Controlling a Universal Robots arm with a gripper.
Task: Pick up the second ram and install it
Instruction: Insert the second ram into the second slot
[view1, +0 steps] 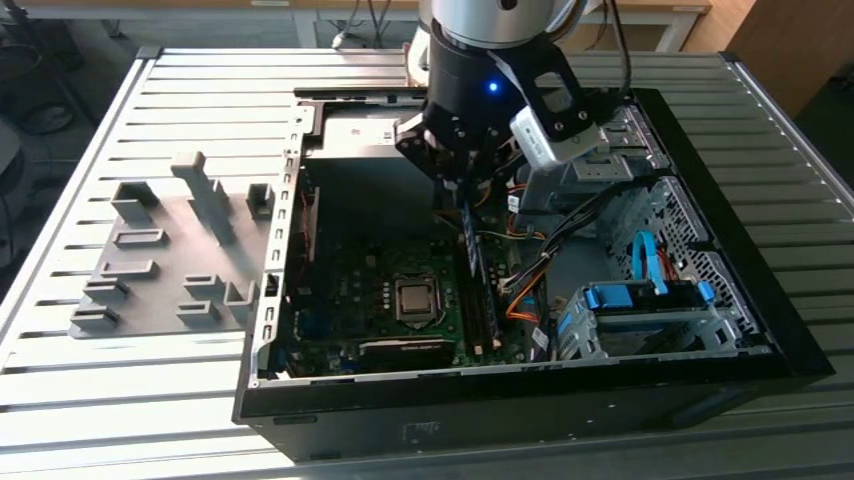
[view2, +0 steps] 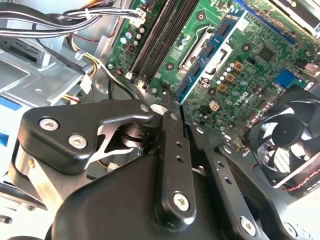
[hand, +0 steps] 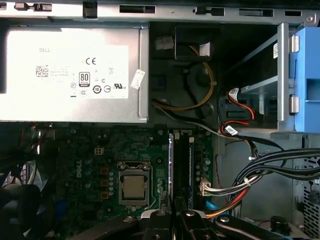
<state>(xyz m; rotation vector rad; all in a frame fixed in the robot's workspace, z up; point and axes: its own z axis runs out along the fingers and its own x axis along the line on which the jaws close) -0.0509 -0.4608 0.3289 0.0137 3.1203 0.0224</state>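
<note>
Exterior view: arm reaches down into the open PC case (view1: 747, 330). Gripper (view1: 467, 200) sits over the motherboard (view1: 387, 300), above the far end of the long black memory slots (view1: 483, 300). A thin dark strip runs down from the fingers toward the slots, most likely the second ram (view1: 466, 232), edge-on and hard to confirm here. Grey holder tray (view1: 160, 260) lies on the slatted table (view1: 747, 130) at the exterior view's left, right beside the case. Blue drive cage (view1: 647, 305) and a cable bundle (view1: 561, 250) crowd the exterior view's right of the slots; CPU socket (view1: 416, 297) on the other side.

Second wrist view: black finger links (view2: 172, 150) pressed close together, tips converging on a thin edge just above the slots (view2: 160, 35). Black cooling fan (view2: 285, 140) sits close beside the gripper; wire loom (view2: 60, 20) on the opposite side.

First wrist view: the stick (hand: 171, 165) stands on edge along the slots (hand: 184, 165), running straight out from the gripper (hand: 172, 216), which is pinching it. CPU in its socket (hand: 133, 185) just beside. Power supply (hand: 70, 75) beyond the slots' far end. Cables (hand: 265, 170) sweep in near the slots' other side, not crossing them.
</note>
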